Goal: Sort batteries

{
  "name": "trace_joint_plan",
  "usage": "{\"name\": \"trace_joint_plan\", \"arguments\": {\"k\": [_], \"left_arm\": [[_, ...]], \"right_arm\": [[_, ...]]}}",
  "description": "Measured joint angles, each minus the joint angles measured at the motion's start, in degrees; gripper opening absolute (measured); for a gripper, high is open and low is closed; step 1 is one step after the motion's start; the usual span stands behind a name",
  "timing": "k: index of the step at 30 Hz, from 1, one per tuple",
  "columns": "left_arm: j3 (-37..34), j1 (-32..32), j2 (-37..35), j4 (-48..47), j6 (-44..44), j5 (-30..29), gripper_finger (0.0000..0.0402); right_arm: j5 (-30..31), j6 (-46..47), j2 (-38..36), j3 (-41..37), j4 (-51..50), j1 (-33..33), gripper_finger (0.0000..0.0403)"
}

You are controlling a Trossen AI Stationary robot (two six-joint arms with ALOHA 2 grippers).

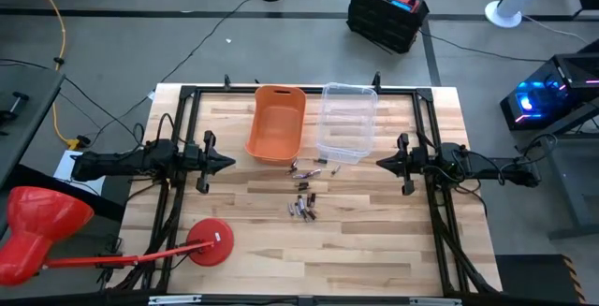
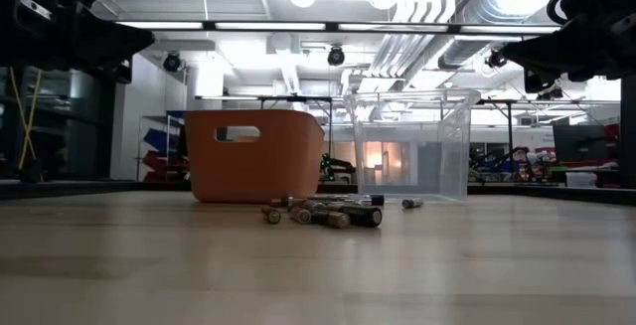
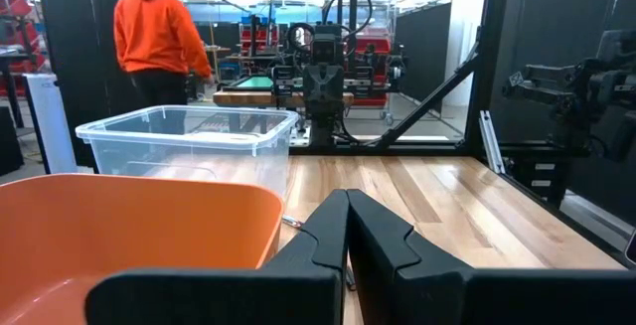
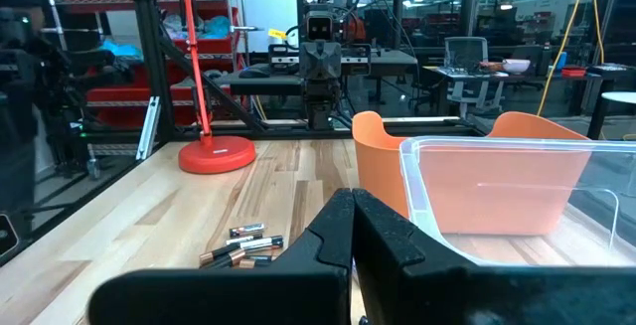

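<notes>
Claws (image 1: 229,164) flanking batteries (image 1: 303,205), well apart

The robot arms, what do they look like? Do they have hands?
Both arms are black, thin and jointed, with black cables running along them. Instead of a hand, each ends in a pointy two-finger end effector: the left end effector and the right end effector. Up close, the fingers are matte black wedges with angular, stepped sides. No markings show on them.
</notes>
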Motion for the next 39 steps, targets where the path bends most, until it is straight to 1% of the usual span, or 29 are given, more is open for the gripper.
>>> {"name": "trace_joint_plan", "arguments": {"k": [30, 31, 32, 34, 35, 37, 39], "left_arm": [[0.0, 0.0, 0.0, 0.01, 0.02, -0.02, 0.0001], [0.0, 0.01, -0.01, 0.02, 0.0, -0.01, 0.0001], [0.0, 0.01, 0.0, 0.02, 0.0, 0.0, 0.0001], [0.0, 0.01, -0.01, 0.02, 0.0, -0.01, 0.0001], [0.0, -0.01, 0.0, 0.02, 0.0, 0.0, 0.0001], [0.0, -0.01, -0.01, 0.02, 0.0, -0.01, 0.0001], [0.0, 0.0, -0.01, 0.0, 0.0, -0.01, 0.0001]], "right_arm": [[0.43, -0.03, 0.07, 0.0, 0.99, -0.02, 0.0], [0.92, 1.24, 0.17, 0.0, 2.39, 0.0, 0.0], [0.83, 5.05, 0.18, 0.0, 4.74, 0.02, 0.0], [0.84, 17.69, 0.33, 0.0, 14.12, 0.02, 0.0], [1.93, 24.65, 0.35, 0.0, 19.59, 0.02, 0.0], [8.22, 34.21, 0.66, 0.0, 30.94, 0.03, 0.0], [15.11, 38.4, 1.16, 0.01, 41.2, 0.01, 0.0]]}}
